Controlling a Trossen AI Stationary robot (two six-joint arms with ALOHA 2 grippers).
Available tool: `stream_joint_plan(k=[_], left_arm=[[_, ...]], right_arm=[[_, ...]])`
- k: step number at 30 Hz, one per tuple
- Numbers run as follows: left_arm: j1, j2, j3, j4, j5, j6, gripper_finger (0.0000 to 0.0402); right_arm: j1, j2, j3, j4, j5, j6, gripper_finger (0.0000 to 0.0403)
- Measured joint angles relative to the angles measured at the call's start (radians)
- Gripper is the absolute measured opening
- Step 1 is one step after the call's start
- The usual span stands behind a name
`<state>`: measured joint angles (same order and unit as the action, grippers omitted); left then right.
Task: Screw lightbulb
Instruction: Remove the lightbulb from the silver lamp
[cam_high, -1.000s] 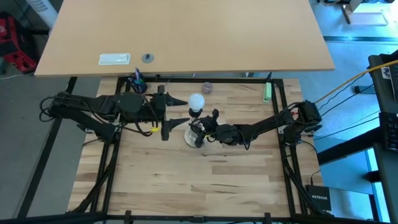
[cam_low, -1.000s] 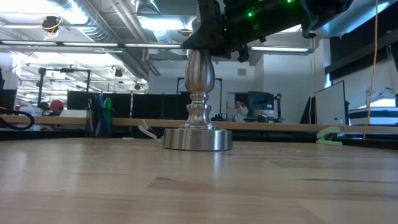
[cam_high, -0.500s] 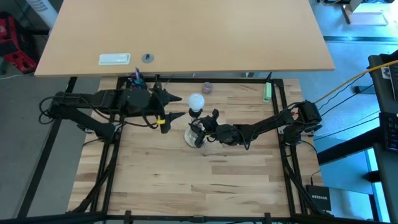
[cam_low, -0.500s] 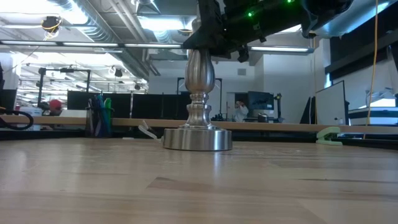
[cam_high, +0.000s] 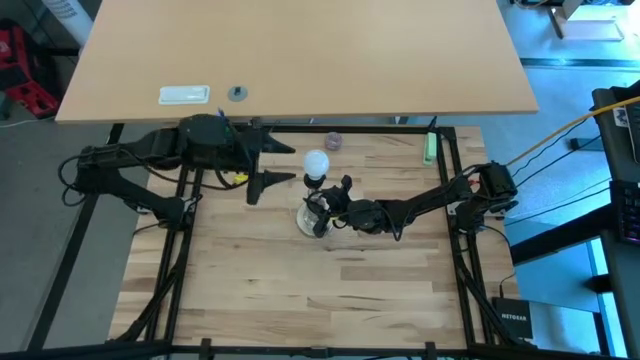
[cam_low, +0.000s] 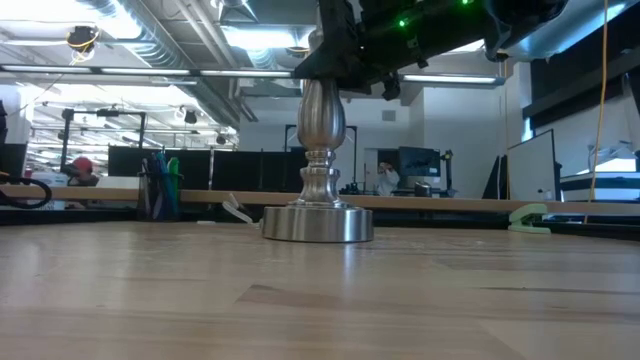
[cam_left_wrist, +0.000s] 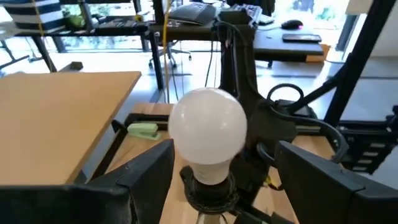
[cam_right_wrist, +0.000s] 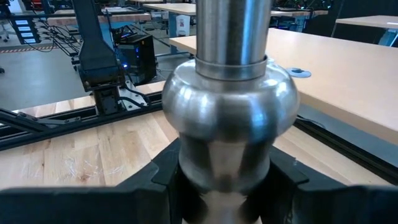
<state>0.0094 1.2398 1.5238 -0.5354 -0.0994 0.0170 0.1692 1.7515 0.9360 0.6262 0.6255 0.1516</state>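
High view is showing the lightbulb (cam_high: 316, 162) sitting upright in the socket of the stand (cam_high: 312, 218) at mid-table. The left gripper (cam_high: 282, 164) is hovering beside it, fingers spread wide, while the right gripper (cam_high: 322, 205) is clamping the stand's stem.

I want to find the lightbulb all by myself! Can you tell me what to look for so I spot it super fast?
Look at the middle of the wooden table, where a shiny silver stand is gripped by the right gripper. The lightbulb sits on top of that stand, with the left gripper open beside it. It is the only round, plain white ball there.
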Motion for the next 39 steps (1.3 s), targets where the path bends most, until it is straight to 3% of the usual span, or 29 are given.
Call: stream_joint_plan(k=[13,28,30,36,39], left_arm=[[-0.009,0.036,-0.045,0.024,-0.03,-0.034,0.0265],[-0.168,0.048,-0.045,0.054,0.002,-0.062,0.0265],[-0.176,0.045,-0.045,0.044,-0.048,-0.044,0.0265],[-0.169,0.004,-0.039,0.07,-0.358,-0.008,0.0265],[-0.143,0.014,-0.039,0.087,-0.365,-0.01,0.0265]], right_arm=[[0.0,0.0,0.0,0.0,0.0,0.0,0.0138],[-0.002,0.0,0.0,0.0,-0.008,-0.001,0.0138],[-0.002,0.0,0.0,0.0,-0.009,0.0,0.0138],[-0.002,0.0,0.0,0.0,-0.009,0.0,0.0138],[-0.002,0.0,0.0,0.0,-0.009,0.0,0.0138]])
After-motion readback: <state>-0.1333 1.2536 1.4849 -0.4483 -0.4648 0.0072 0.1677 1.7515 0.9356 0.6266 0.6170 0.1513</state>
